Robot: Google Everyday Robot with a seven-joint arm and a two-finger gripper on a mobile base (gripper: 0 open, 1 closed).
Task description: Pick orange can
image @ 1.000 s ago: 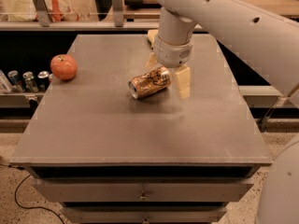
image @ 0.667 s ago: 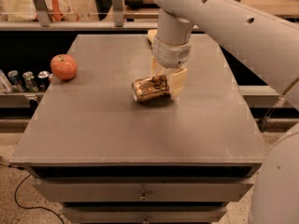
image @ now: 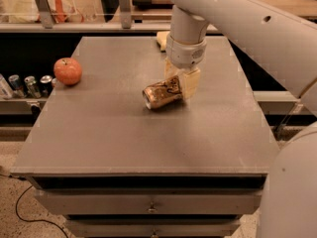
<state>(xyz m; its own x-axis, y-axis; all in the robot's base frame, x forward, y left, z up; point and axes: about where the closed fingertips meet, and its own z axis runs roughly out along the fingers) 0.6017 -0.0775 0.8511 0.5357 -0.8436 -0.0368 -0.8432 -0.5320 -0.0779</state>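
The orange can (image: 161,94) lies on its side near the middle of the grey table (image: 124,138), its silver top facing left toward me. My gripper (image: 181,82) comes down from above at the can's right end. Its pale fingers (image: 191,83) sit on either side of that end and look closed onto the can. The can seems tilted, its right end slightly raised.
A round red-orange apple (image: 68,71) sits at the table's left edge. Several small silver-topped cans (image: 29,85) stand on a lower shelf to the left. A pale yellow object (image: 162,39) lies at the back of the table behind the arm. Drawers sit below the tabletop.
The gripper has dropped lower and shifted slightly right over the can's right end, and its fingers have closed in on the can. The can turned a little and moved slightly right.
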